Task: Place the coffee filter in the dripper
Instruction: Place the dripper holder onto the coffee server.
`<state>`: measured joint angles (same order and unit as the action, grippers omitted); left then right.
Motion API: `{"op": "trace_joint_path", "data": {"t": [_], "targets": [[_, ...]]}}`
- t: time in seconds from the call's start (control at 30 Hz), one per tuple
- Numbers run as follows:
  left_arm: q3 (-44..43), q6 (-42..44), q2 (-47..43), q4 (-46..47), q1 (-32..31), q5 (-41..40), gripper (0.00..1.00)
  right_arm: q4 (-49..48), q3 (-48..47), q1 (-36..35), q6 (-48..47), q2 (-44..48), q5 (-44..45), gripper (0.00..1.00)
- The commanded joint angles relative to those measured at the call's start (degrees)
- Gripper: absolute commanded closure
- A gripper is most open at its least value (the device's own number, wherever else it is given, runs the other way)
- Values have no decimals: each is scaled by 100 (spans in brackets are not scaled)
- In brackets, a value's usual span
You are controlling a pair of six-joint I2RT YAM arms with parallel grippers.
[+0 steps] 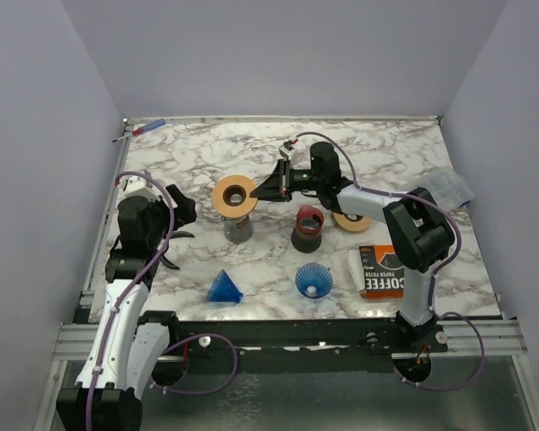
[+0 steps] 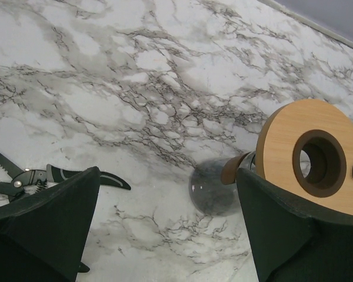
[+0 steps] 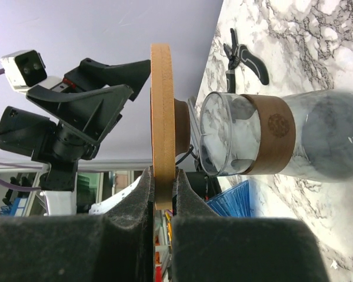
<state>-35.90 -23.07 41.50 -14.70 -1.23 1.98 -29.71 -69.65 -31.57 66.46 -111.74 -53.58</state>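
Observation:
A wooden ring stand [image 1: 234, 194] is held just above a glass carafe [image 1: 238, 228] with a brown band. My right gripper [image 1: 259, 190] is shut on the ring's right edge. In the right wrist view the ring [image 3: 162, 106] is edge-on between the pads [image 3: 142, 194], beside the carafe's mouth [image 3: 270, 140]. A blue ribbed dripper [image 1: 313, 280] stands near the front, with a blue cone [image 1: 224, 287] to its left. An orange "COFFEE" pack [image 1: 380, 269] lies at the right. No loose paper filter shows. My left gripper [image 1: 175, 217] is open and empty left of the carafe [image 2: 215, 189].
A red and black dripper [image 1: 307, 226] stands mid-table, with a second wooden ring [image 1: 351, 221] to its right. Pliers [image 1: 166, 253] lie by the left arm and show in the left wrist view [image 2: 47, 176]. A screwdriver [image 1: 144, 130] lies back left and a plastic bag [image 1: 454, 187] far right.

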Motion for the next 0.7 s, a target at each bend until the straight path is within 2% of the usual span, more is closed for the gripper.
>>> {"op": "trace_joint_path", "data": {"t": [0.0,0.67], "targets": [[82,56,100,-134,9,-156,1,-403,-242,-47,219,-239,32,100],[84,83,156,-171,9,-319,1,-45,-309,-49,25,-541,69,100]]}}
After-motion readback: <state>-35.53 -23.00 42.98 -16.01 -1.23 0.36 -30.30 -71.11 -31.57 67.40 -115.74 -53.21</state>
